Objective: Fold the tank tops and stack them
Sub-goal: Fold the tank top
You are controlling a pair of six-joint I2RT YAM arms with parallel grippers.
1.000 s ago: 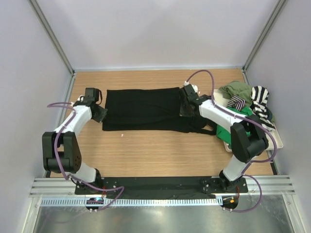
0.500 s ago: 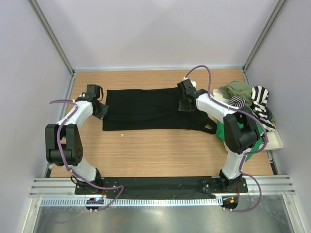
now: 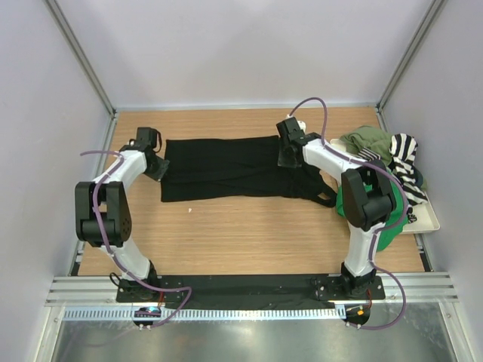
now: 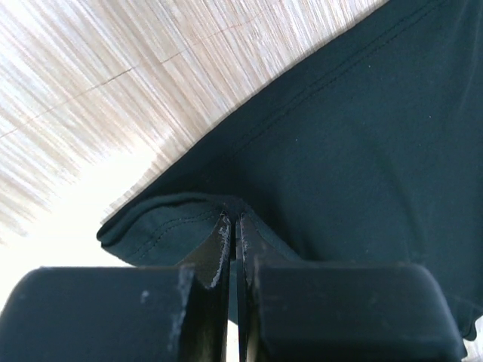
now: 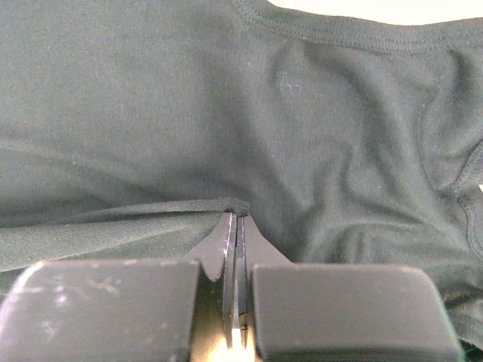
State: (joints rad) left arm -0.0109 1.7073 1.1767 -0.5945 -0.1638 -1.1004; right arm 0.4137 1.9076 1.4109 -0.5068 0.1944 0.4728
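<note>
L gripper (image 4: 234,220): jaws pressed tight, pinching a raised fold at the black tank top's (image 3: 226,167) left edge. R gripper (image 5: 235,205): same, clamped on a ridge of cloth near the strap end. The top lies spread on the wooden table (image 3: 241,241), straps to the right. Just right of it is a white tray (image 3: 427,219) w/ olive top (image 3: 368,139), striped top (image 3: 405,154) and green top (image 3: 385,238), partly behind the R arm. Vs 1 s ago, both grippers sit nearer the far edge.

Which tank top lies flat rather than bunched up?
The black tank top, spread across the table, pinched by the left end effector and the right end effector; olive, striped and green ones lie heaped at the right.
</note>
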